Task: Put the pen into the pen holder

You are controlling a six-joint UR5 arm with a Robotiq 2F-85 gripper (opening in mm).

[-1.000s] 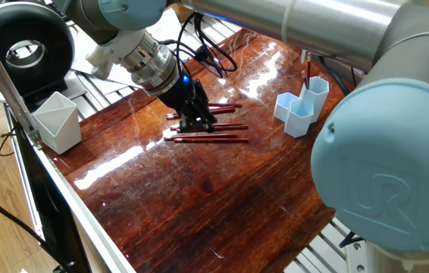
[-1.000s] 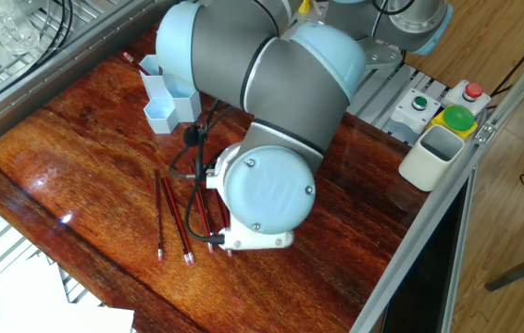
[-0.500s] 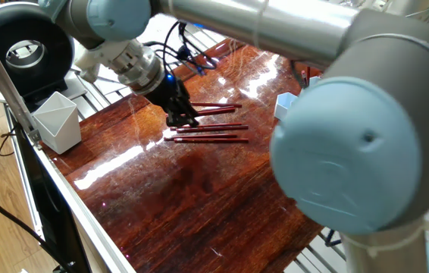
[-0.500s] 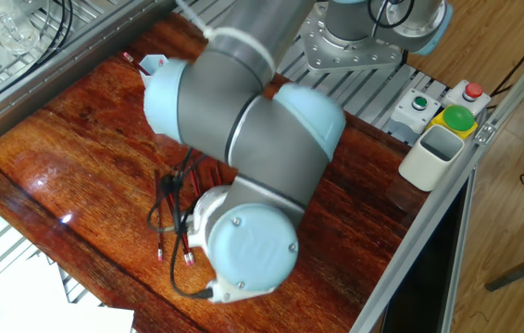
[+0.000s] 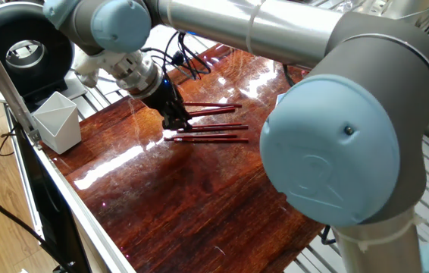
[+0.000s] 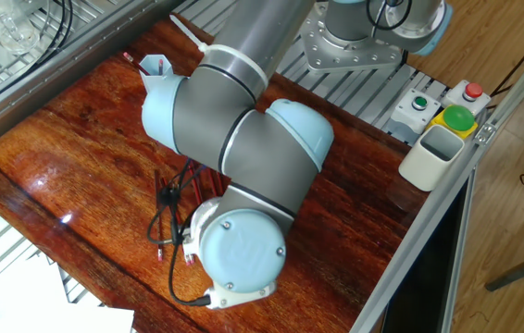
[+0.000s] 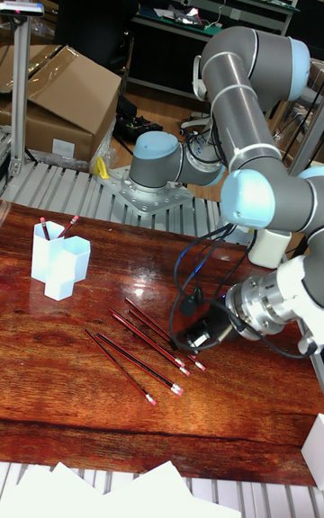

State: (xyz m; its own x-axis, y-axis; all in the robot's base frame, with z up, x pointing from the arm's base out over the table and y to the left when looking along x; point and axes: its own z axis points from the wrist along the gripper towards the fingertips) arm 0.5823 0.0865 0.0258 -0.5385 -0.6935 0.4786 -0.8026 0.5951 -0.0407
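Observation:
Several red pens [image 5: 213, 127] lie side by side on the dark wooden table [image 5: 199, 197], also visible in the tall fixed view as pens [image 7: 135, 358]. My gripper [image 5: 173, 120] is low over their left ends, its dark fingers [image 7: 193, 336] close to the pens' eraser ends; whether they grip a pen does not show. The light blue pen holder [image 7: 58, 268] stands at the far left with two pens upright in it. In the other fixed view only the holder's top [image 6: 155, 65] shows behind the arm, and the arm hides the gripper.
A pale angular cup [image 5: 57, 121] stands at the table's left corner, seen from the other side as cup [image 6: 436, 153] beside a button box [image 6: 456, 116]. Cables [image 6: 165, 208] hang by the wrist. White papers [image 7: 135, 486] lie off the front edge.
The gripper has slid left along the pens, from over their middle to their left ends. The arm's elbow has swung across and now hides the pen holder in one fixed view.

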